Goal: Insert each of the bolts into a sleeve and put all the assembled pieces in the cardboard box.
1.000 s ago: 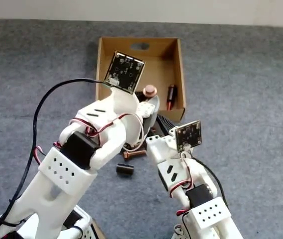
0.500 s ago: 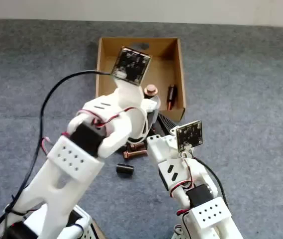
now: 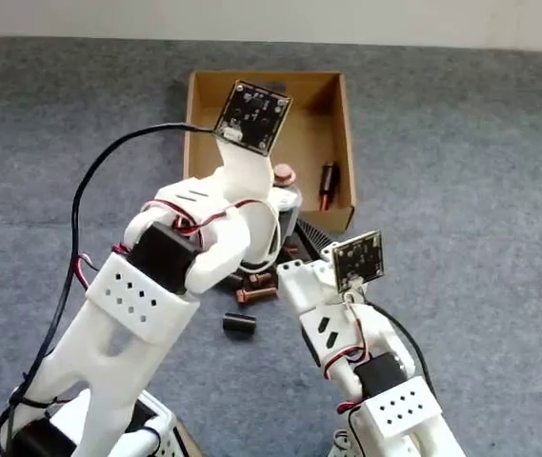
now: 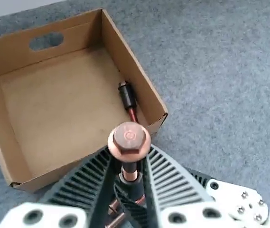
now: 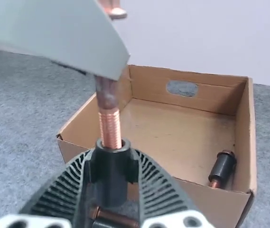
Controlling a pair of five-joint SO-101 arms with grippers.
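Observation:
My left gripper is shut on a copper bolt, head up, held upright just in front of the cardboard box. Directly beneath it my right gripper is shut on a black sleeve. The threaded end of the bolt reaches into the sleeve's top opening. One assembled piece lies inside the box along its right wall. In the high view the bolt head shows over the box's front wall, between the two arms.
On the grey carpet under the arms lie two loose black sleeves and two loose copper bolts. One of those bolts shows below my right gripper. Open carpet stretches to both sides of the box.
The left arm has barely moved, still holding the bolt over the sleeve. The right arm has stayed practically still.

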